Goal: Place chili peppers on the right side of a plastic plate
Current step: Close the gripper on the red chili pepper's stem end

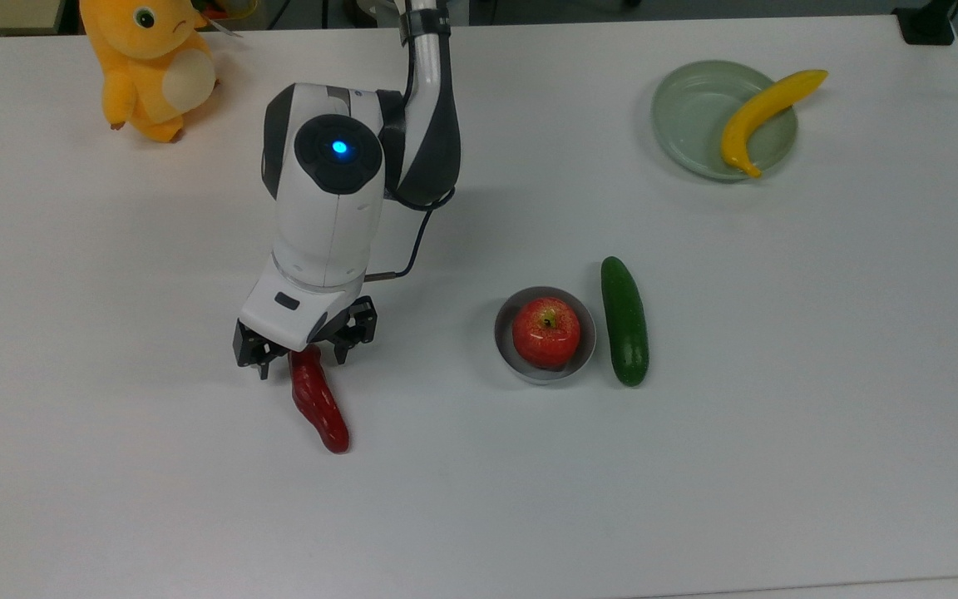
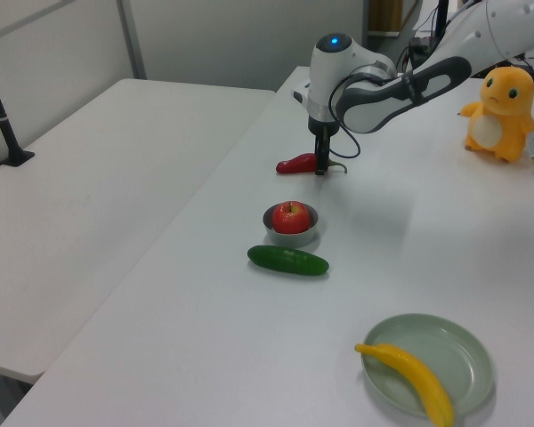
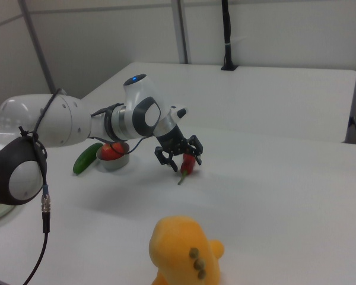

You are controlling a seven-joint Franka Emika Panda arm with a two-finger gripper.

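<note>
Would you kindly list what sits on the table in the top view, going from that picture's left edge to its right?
Orange plush toy → chili pepper → red apple in its grey bowl → cucumber → green plate bearing the banana.
</note>
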